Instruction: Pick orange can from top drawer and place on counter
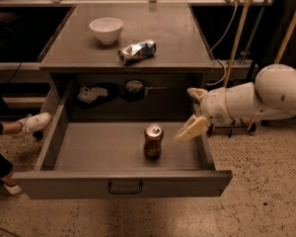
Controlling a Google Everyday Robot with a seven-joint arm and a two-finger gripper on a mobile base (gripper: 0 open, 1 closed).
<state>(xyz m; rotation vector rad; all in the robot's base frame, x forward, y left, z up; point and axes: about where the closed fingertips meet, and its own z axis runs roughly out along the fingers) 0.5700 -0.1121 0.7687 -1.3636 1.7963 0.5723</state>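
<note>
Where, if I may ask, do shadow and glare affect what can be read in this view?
Camera view: dim, warm light; the recess behind the top drawer lies in deep shadow, its contents unclear; the silver top of the orange can and the crushed can on the counter glint; the gripper, open and well lit, hangs beside the orange can, apart from it.

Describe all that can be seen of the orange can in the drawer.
The orange can is a small metal-looking drink can, with brownish-orange mottled sides, a silver top with a pull tab, and no dents. It stands upright on the floor of the open top drawer, right of centre, touching only that floor. The gripper hangs to its right by the drawer's right wall, open, apart from the can.
</note>
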